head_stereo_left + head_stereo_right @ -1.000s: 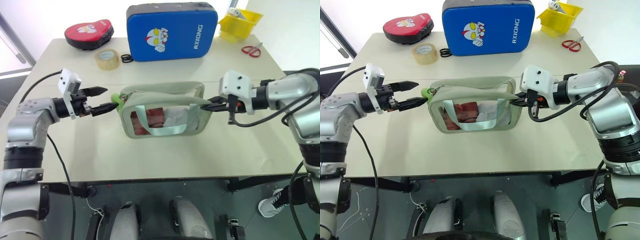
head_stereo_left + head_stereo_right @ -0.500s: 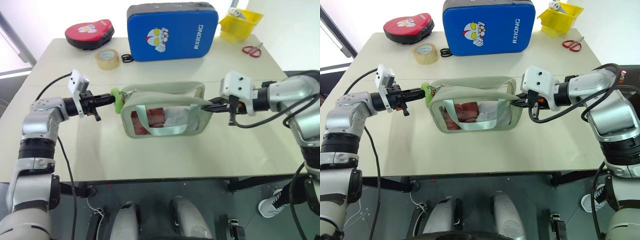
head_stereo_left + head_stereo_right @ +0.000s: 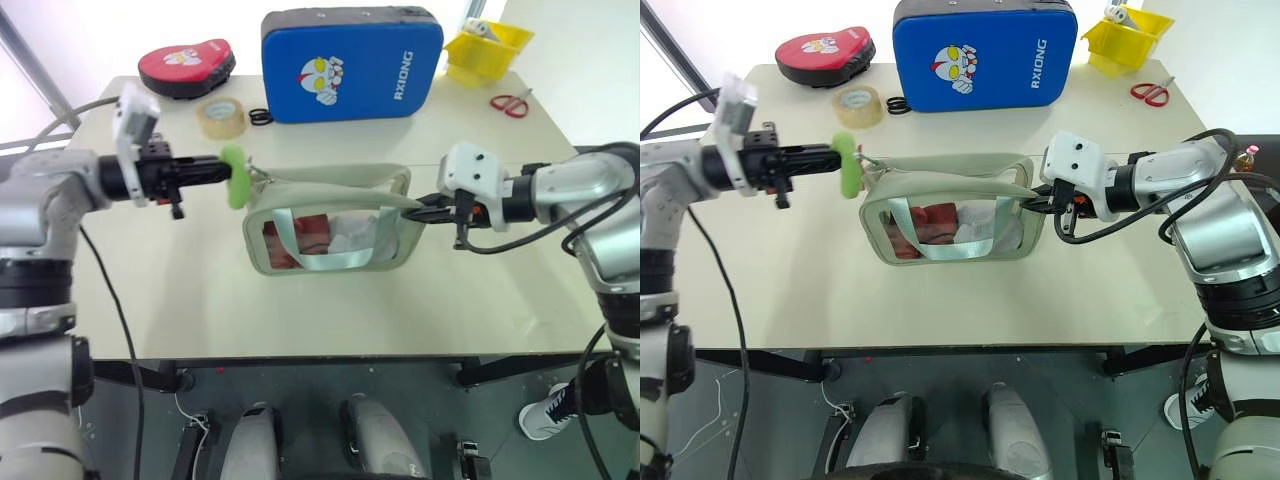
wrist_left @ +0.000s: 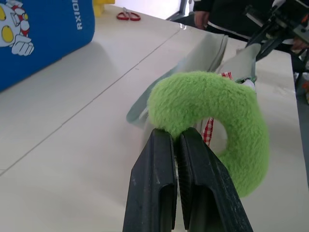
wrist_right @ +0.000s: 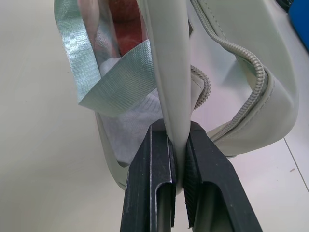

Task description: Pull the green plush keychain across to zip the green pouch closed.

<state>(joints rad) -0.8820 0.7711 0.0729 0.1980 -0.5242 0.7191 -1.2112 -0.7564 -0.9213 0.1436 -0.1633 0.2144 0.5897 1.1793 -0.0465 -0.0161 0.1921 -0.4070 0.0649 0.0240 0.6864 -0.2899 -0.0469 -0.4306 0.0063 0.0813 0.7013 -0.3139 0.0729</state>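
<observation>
The pale table (image 3: 330,310) carries everything. Largest on it is the blue case (image 3: 352,62) standing at the far edge, well behind the work and out of the way. In front of it, at mid-table, sits the green pouch (image 3: 335,222), its clear side panel showing red and white contents, its light strap looped across the front and its top zipper gaping open along its length. Far left lies a red oval case (image 3: 186,67); at the far right corner stands a yellow bin (image 3: 484,50). A tan tape roll (image 3: 221,117) and black rings (image 3: 258,116) lie between the red case and the blue one, near the left arm's line but apart from it. Red scissors (image 3: 510,102) lie near the bin.

The right gripper (image 5: 176,191) is clamped on the pouch's right end, its fingers pinching the pale fabric edge. The left gripper (image 4: 177,140) is closed on the rim of the green plush keychain (image 4: 217,116), which is held off the table just beside the pouch's left end. Nothing lies across the zipper's path.
</observation>
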